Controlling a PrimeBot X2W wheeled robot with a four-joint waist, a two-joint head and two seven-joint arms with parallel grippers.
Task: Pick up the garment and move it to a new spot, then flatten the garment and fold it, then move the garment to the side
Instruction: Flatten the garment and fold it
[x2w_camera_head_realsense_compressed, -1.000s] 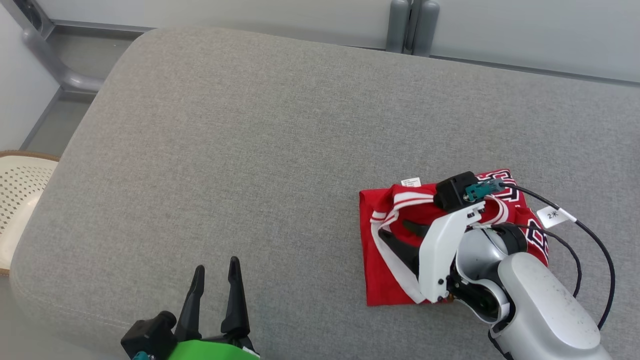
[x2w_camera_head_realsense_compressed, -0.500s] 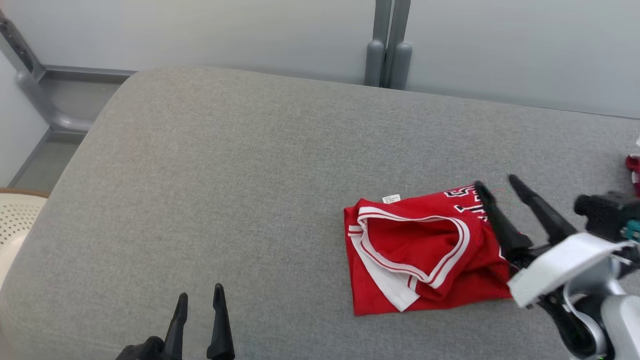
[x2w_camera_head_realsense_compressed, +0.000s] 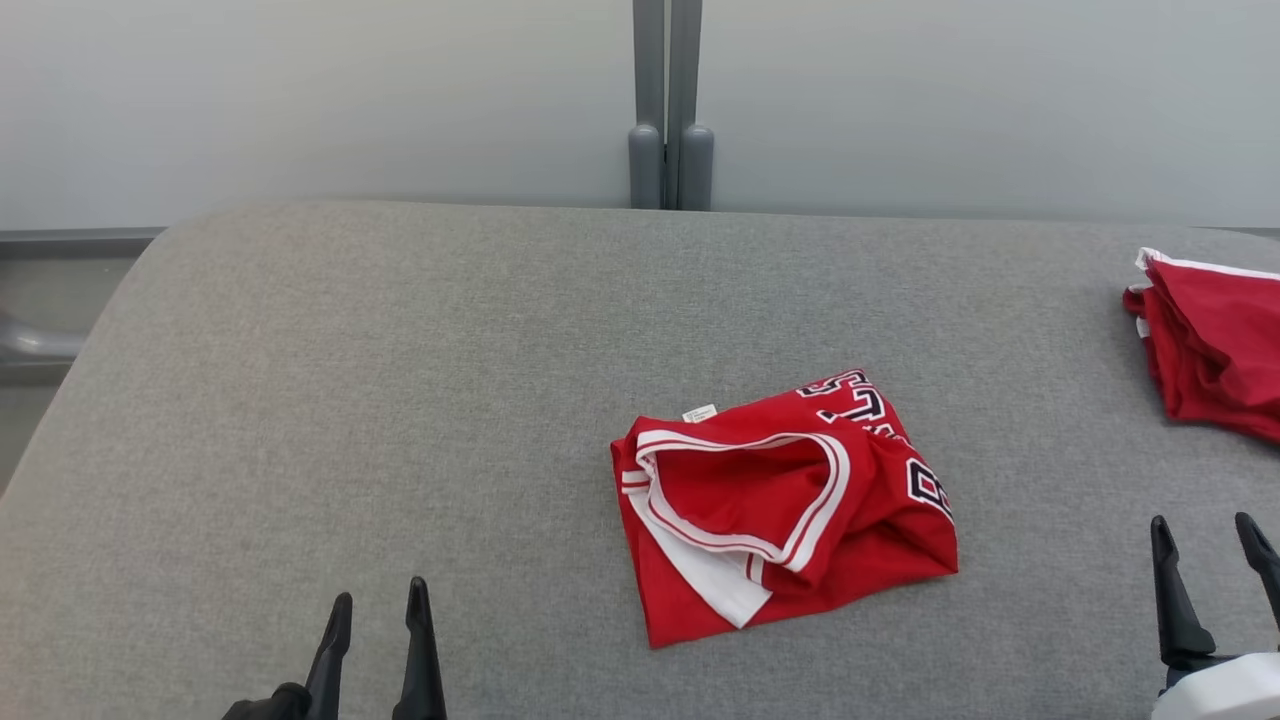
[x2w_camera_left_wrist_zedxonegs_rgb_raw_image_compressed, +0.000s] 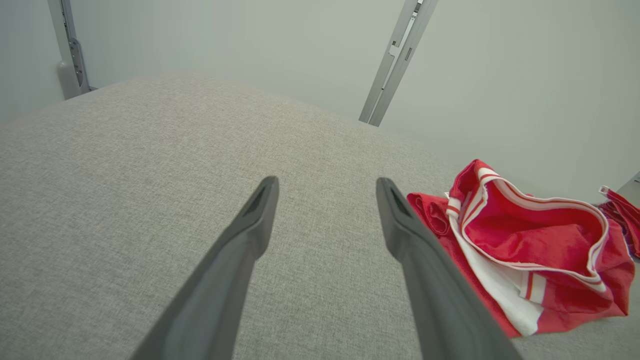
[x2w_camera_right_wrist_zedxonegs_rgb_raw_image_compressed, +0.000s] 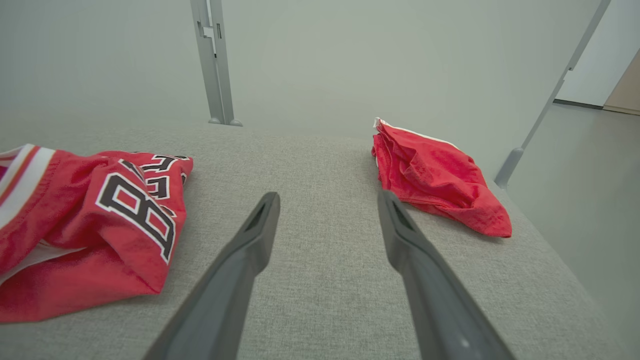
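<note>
The garment (x2w_camera_head_realsense_compressed: 790, 520), a red jersey with white trim and black-and-white lettering, is seen lying folded on the grey fabric-covered worktop (x2w_camera_head_realsense_compressed: 400, 350), slightly right of the middle of the head view. Its white-banded opening is turned upward, and a small white label (x2w_camera_head_realsense_compressed: 700, 412) is seen at its far edge. It is touched by neither claw.

The left claw (x2w_camera_head_realsense_compressed: 380, 592) is held at the lower left of the head view, its fingers spread apart with nothing between them, well apart from the garment. In the left wrist view bare worktop is seen between the fingers, and the garment is found to their right.

The right claw (x2w_camera_head_realsense_compressed: 1201, 520) is held at the lower right of the head view, its fingers likewise spread apart and empty, off to the garment's right. In the right wrist view the garment is seen left of the fingers.

A second red cloth (x2w_camera_head_realsense_compressed: 1215, 350) is bunched by the worktop's right edge, well apart from the garment. A grey double post (x2w_camera_head_realsense_compressed: 670, 100) is set against the pale wall (x2w_camera_head_realsense_compressed: 300, 100) behind.
</note>
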